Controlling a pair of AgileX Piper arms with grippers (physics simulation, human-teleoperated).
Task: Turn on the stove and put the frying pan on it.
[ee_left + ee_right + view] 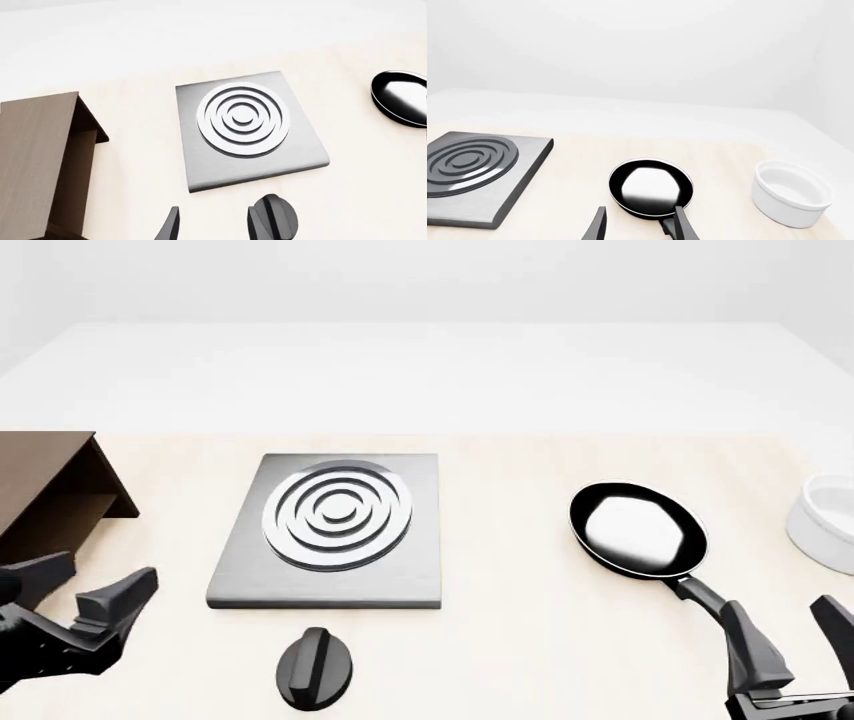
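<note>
The stove (400, 575) is a grey plate with a ringed burner (338, 512) at centre left of the table. Its black oval knob (316, 668) lies apart, just in front of the plate. The black frying pan (638, 530) sits on the table to the right, its handle pointing toward my right gripper (790, 635), which is open and empty just behind the handle's end. My left gripper (80, 590) is open and empty, left of the knob. The left wrist view shows the stove (250, 160), the knob (277, 220) and the pan (400, 97). The right wrist view shows the pan (650, 187).
A dark brown wooden cabinet (47, 490) stands at the left edge, close to my left gripper. A white bowl (827, 525) stands at the right edge, beside the pan; it also shows in the right wrist view (790, 192).
</note>
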